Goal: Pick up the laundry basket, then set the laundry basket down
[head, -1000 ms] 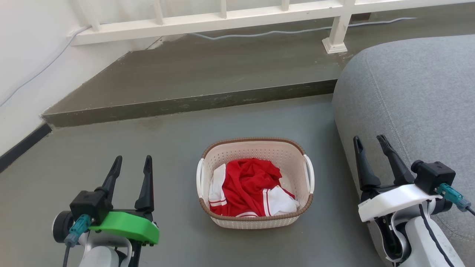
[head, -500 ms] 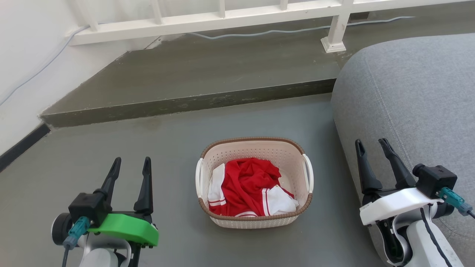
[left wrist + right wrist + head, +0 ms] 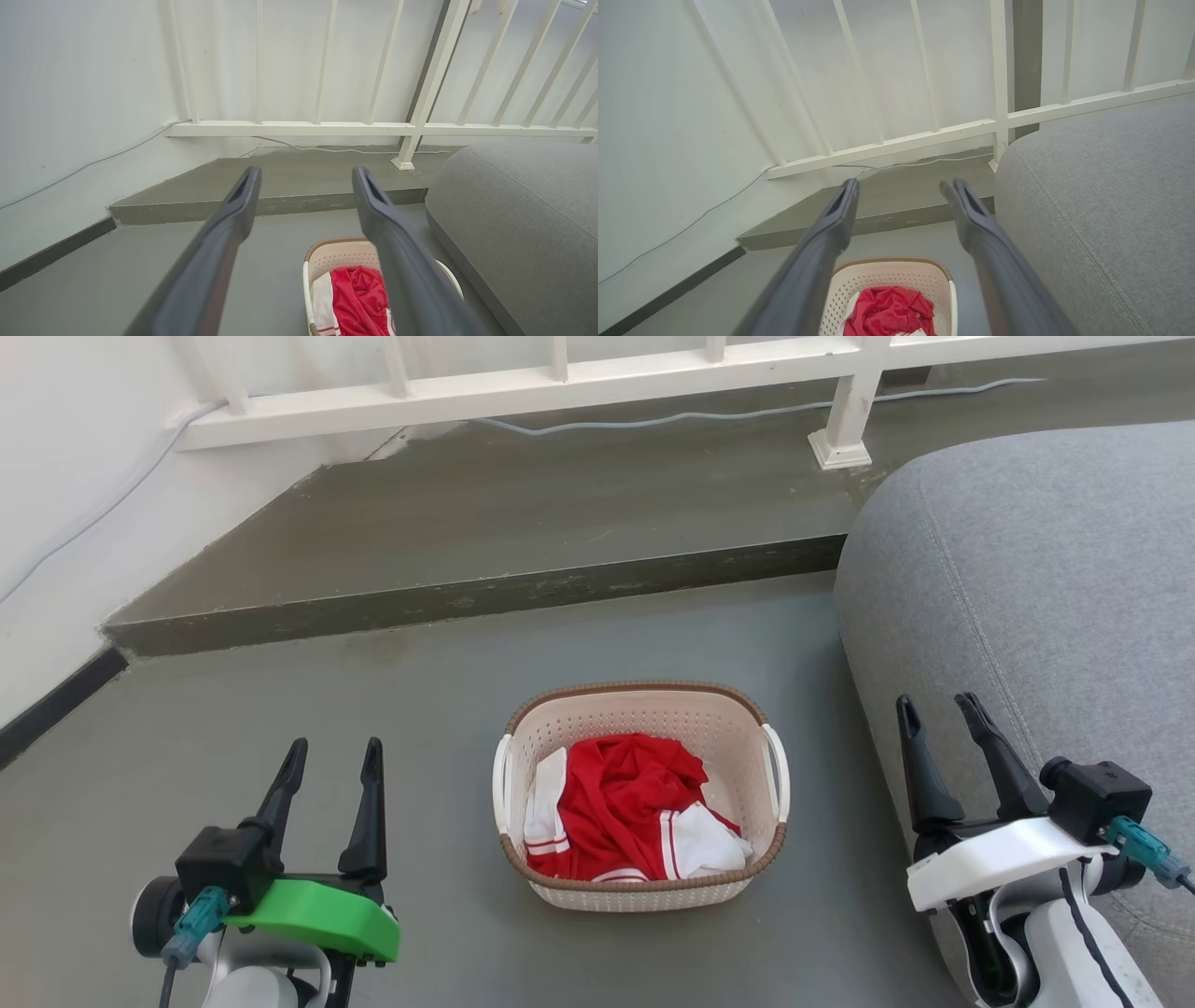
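laundry basket (image 3: 644, 894) (clothes (image 3: 621, 803) inside), grey floor (image 3: 280, 700)

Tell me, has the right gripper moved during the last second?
Yes. The right gripper has drawn back slightly, down the head view, judged against the basket, which stayed put.

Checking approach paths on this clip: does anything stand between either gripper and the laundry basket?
Nothing visible does. Bare floor lies between the left gripper and the laundry basket, and likewise between it and the right gripper. The grey cushion sits beside the right gripper, not in its path. Both grippers are open.
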